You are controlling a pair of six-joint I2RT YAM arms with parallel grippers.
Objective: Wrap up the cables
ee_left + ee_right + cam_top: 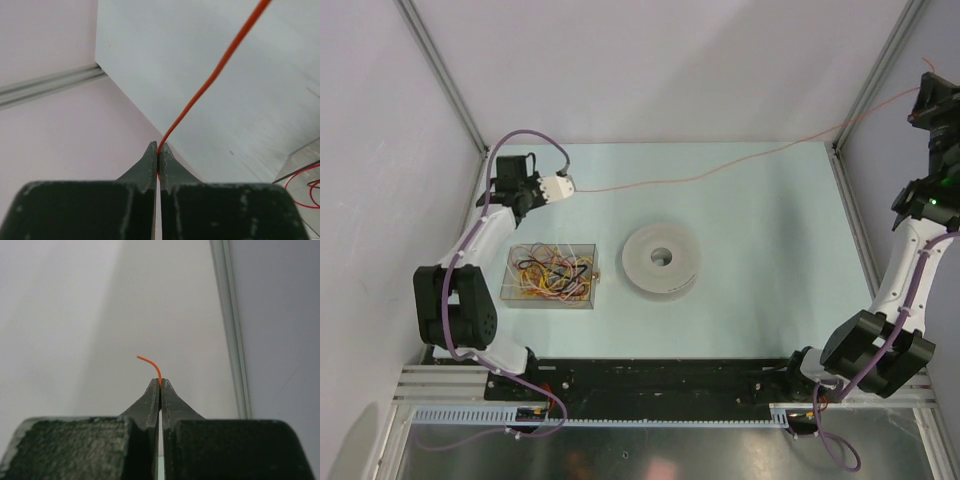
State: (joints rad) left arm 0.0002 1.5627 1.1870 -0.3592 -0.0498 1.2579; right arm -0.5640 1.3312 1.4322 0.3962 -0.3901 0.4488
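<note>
Top external: stretching one orange cable (720, 165) along the desk's far edge, clamped tight at both ends by left gripper (563, 186), far-left corner, and right gripper (930, 100), past far-right corner. Other cables (555, 272) heaped in clear box (506, 292), left edge. Next, likely: keeping tension, then opening left gripper.

The left arm (455, 300) is folded at the elbow, with the left gripper (158, 146) beyond and left of the spool (661, 259), pinched tight on an orange wire (720, 168). The right arm (900, 290) stretches far right of the spool, and the right gripper (160, 382) pinches the same wire.
</note>
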